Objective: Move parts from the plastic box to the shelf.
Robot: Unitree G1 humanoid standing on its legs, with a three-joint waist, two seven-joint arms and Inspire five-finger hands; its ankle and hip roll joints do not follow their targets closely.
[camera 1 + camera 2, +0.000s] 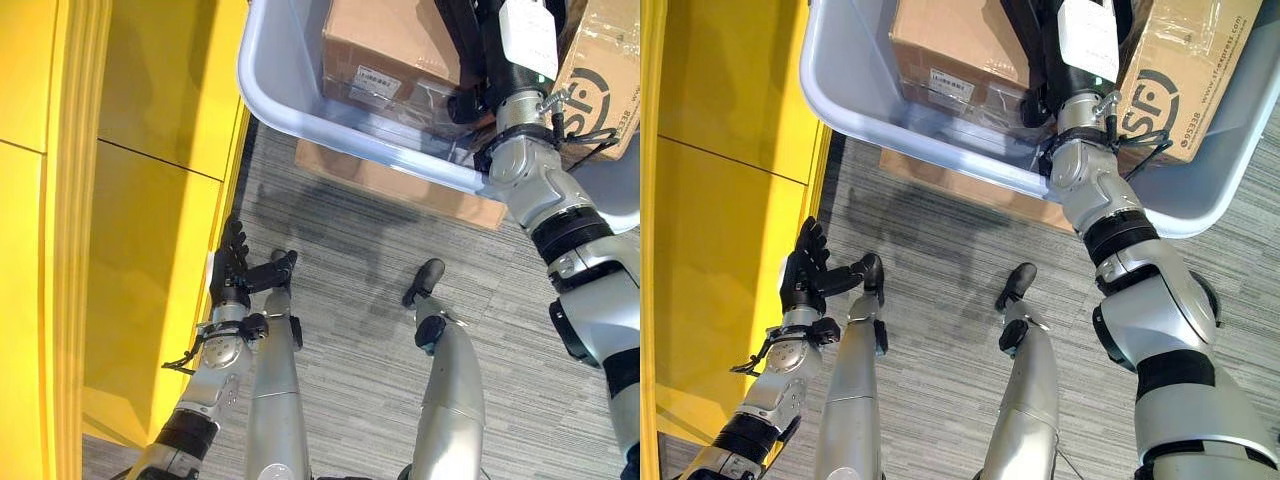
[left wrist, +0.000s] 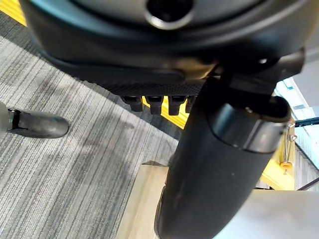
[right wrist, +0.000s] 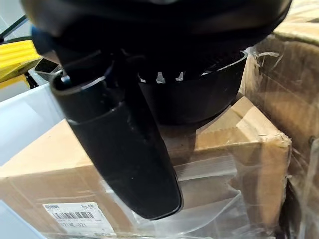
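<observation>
Plastic box (image 1: 840,95) with its contents: two cardboard boxes occupy most of the interior. The labelled cardboard box (image 1: 950,50) sits toward the box's left wall; the film-wrapped cardboard box (image 1: 1190,70) stands at its right side. The right hand (image 3: 164,89) reaches down to a black object on top of the labelled box, close over the labelled box's top corner, with the wrapped box just beside. Yellow shelf (image 1: 710,200) walls the left side. Left hand (image 1: 805,265), fingers extended, hangs over bare carpet floor (image 1: 940,260) just beside the shelf.
</observation>
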